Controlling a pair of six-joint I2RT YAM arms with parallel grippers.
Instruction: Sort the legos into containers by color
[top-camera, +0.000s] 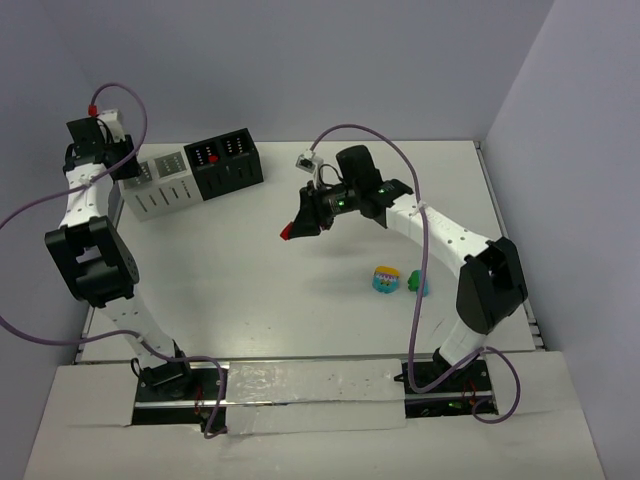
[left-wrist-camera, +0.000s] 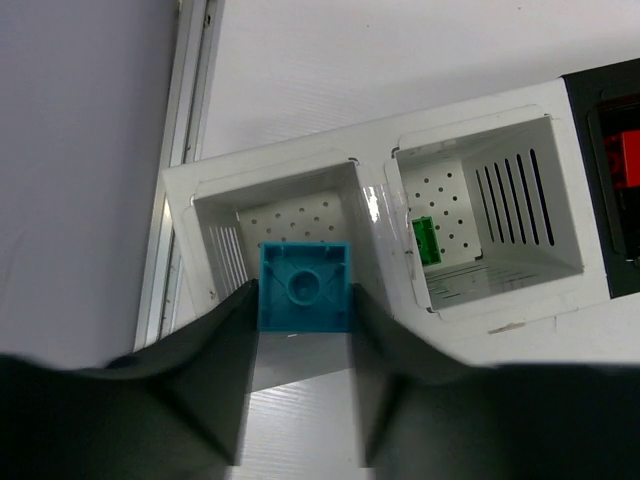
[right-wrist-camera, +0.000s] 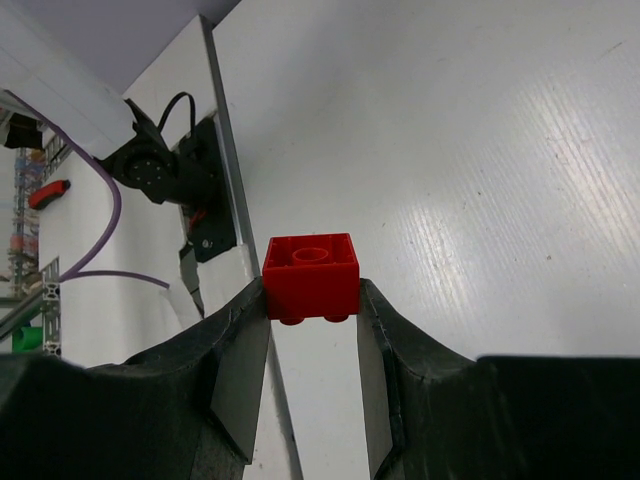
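Observation:
My left gripper (left-wrist-camera: 305, 300) is shut on a teal lego (left-wrist-camera: 305, 280), held over the left compartment of the white container (left-wrist-camera: 280, 175). A green lego (left-wrist-camera: 427, 240) lies in that container's right compartment. The black container (left-wrist-camera: 578, 130) beside it holds a red lego (left-wrist-camera: 628, 158). In the top view the left gripper (top-camera: 120, 165) hangs at the white container's (top-camera: 165, 190) left end. My right gripper (right-wrist-camera: 312, 300) is shut on a red lego (right-wrist-camera: 312, 275), lifted above mid-table (top-camera: 290, 232). A cyan-and-yellow lego (top-camera: 386, 279) and a green lego (top-camera: 416, 283) lie on the table.
The black container (top-camera: 225, 160) touches the white one at the back left. Walls close the table at the back and right. A purple cable (top-camera: 425, 260) runs along the right arm. The table's left edge rail (left-wrist-camera: 185, 150) lies next to the white container.

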